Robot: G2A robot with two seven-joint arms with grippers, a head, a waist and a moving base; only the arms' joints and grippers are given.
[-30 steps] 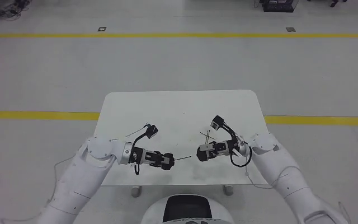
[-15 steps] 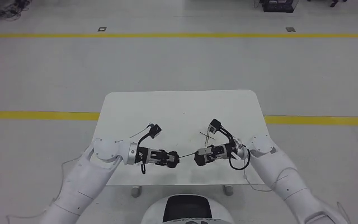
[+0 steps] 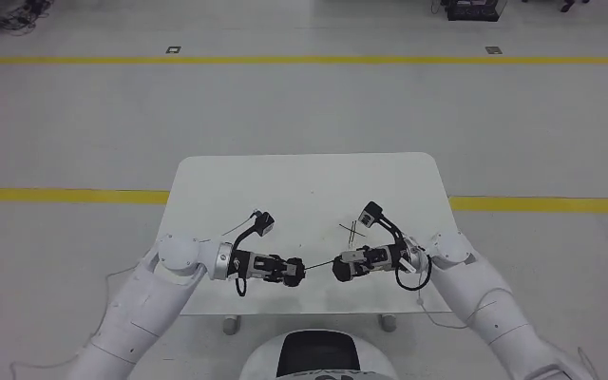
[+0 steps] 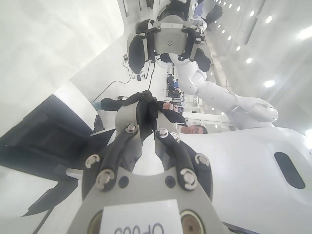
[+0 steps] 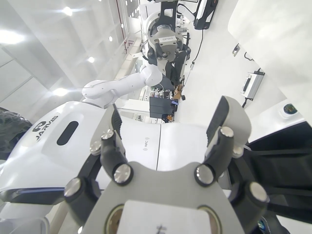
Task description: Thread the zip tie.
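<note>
Now the left hand, pressed together, pinches one end of the zip tie above the near edge of the desk. The tie's free end points at the right hand, spread wide and close by. Spare ties lie on the desk just beyond.

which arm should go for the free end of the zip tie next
Right, probably. The right gripper has its fingers open and faces the free tip of the zip tie. The left gripper is shut on the tie's other end, holding it out.
</note>
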